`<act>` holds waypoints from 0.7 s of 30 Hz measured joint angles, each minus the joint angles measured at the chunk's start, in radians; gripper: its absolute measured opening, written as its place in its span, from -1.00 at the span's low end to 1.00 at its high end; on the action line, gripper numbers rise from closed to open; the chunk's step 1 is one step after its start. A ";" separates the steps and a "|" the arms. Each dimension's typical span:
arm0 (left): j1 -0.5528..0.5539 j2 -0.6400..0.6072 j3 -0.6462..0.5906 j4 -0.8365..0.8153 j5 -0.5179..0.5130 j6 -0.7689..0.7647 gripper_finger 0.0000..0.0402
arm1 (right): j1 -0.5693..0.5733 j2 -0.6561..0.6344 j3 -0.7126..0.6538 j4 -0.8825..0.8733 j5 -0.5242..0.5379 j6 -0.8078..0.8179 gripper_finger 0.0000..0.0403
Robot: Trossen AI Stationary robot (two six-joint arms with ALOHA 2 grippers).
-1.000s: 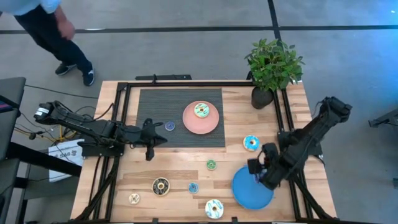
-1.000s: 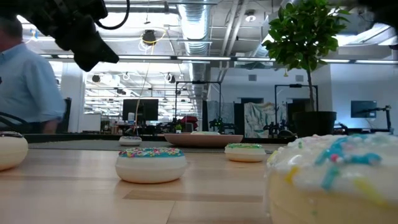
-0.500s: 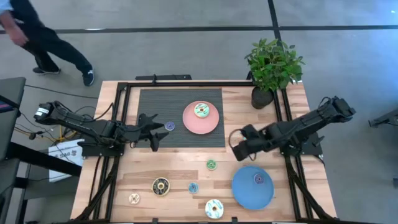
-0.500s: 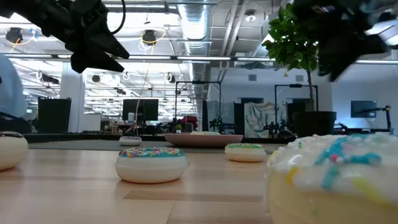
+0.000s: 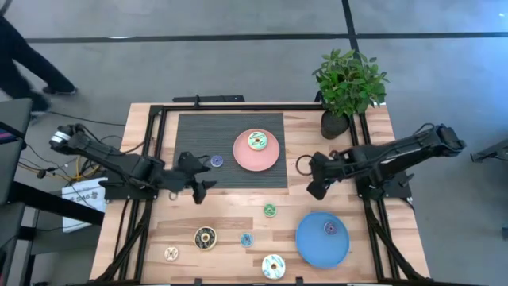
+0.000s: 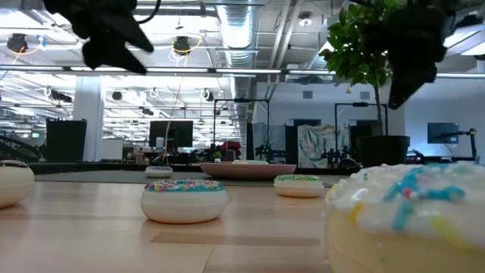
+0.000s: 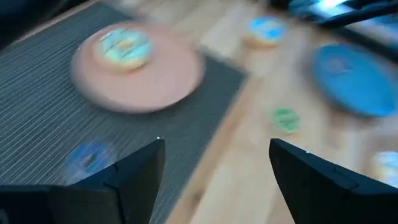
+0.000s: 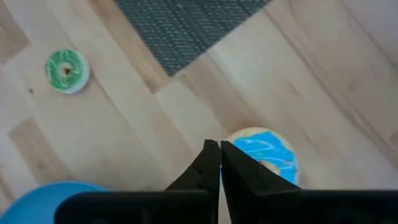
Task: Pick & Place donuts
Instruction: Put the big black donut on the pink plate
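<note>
My right gripper (image 5: 313, 189) hangs shut above the table right of the mat. Its closed tips (image 8: 219, 147) show just beside a blue-iced donut (image 8: 268, 154) that lies flat on the wood. My left gripper (image 5: 200, 184) stands open above the mat's near left part (image 7: 214, 146), with nothing between its fingers. A small blue donut (image 5: 217, 161) lies on the mat. A teal-iced donut (image 5: 256, 141) sits on the pink plate (image 5: 270, 159). A purple donut (image 5: 329, 229) sits on the blue plate (image 5: 313, 246). A green donut (image 5: 270, 210) lies between mat and blue plate.
More donuts lie along the near edge: chocolate (image 5: 205, 237), small blue (image 5: 247, 239), cream (image 5: 171, 253), white sprinkled (image 5: 273, 266). A potted plant (image 5: 349, 83) stands at the far right. The black frame rails run along the sides. A person's leg (image 5: 32, 63) shows beyond the far left corner.
My right gripper has left the blue plate, where the purple donut now lies, gone toward the far edge to above the blue-iced donut, and shut. My left gripper has opened above the mat. The person has walked off to the left.
</note>
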 joint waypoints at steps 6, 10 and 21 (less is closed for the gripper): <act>-0.014 0.212 0.249 -0.440 -0.060 -0.501 0.40 | -0.026 -0.153 -0.122 -0.006 0.000 -0.022 -0.99; -0.021 0.319 0.372 -0.594 -0.017 -0.747 0.40 | -0.026 -0.250 -0.177 -0.004 -0.001 -0.061 -0.99; -0.115 0.529 0.493 -0.619 0.195 -1.018 0.40 | -0.027 -0.389 -0.206 -0.013 0.001 -0.171 -1.00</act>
